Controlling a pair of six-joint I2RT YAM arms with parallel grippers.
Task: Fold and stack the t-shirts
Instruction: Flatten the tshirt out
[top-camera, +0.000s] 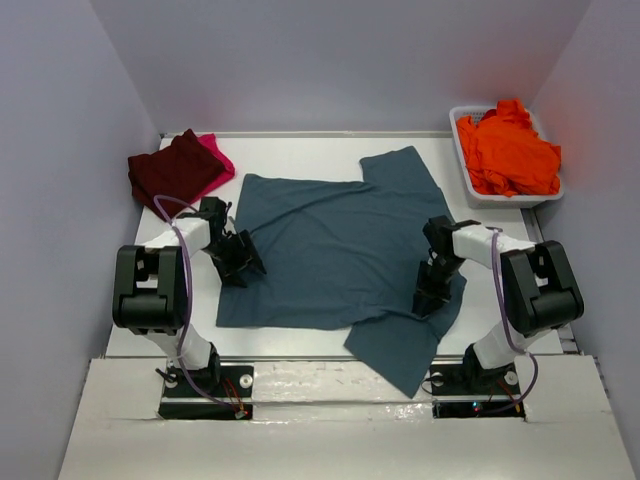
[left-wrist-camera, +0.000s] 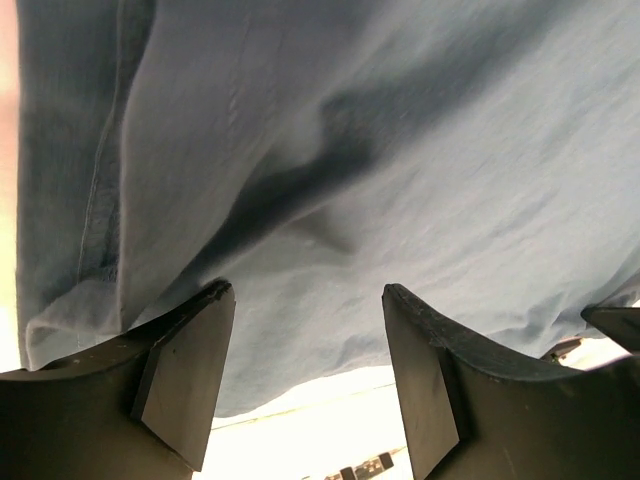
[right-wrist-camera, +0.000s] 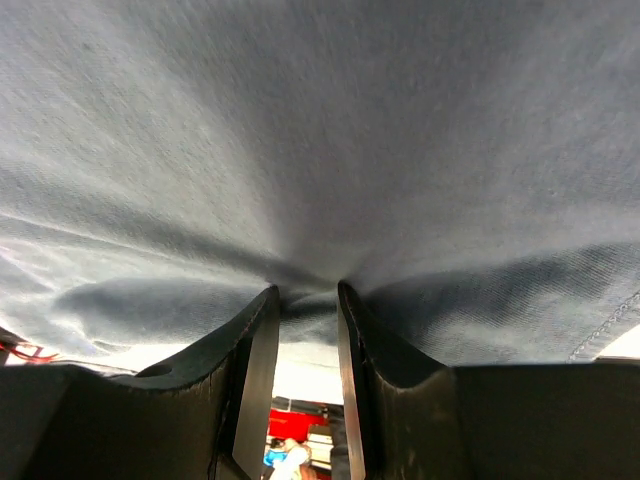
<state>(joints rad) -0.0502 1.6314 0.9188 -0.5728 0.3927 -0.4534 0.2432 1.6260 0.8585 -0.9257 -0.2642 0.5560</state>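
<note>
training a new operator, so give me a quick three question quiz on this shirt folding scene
1. True or false: the orange t-shirt lies in the white tub.
2. Which one is less open at the blue t-shirt: A, the left gripper, or B, the right gripper?
3. What lies under the maroon t-shirt?
Key: 1 true; 2 B; 3 the pink t-shirt.

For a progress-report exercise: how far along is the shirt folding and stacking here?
Done: maroon shirt lies folded on the pink shirt, far left. In progress: teal-blue shirt spread out, right gripper part open at its right side, left gripper open at its left edge. Left: orange shirt in the tub.
</note>
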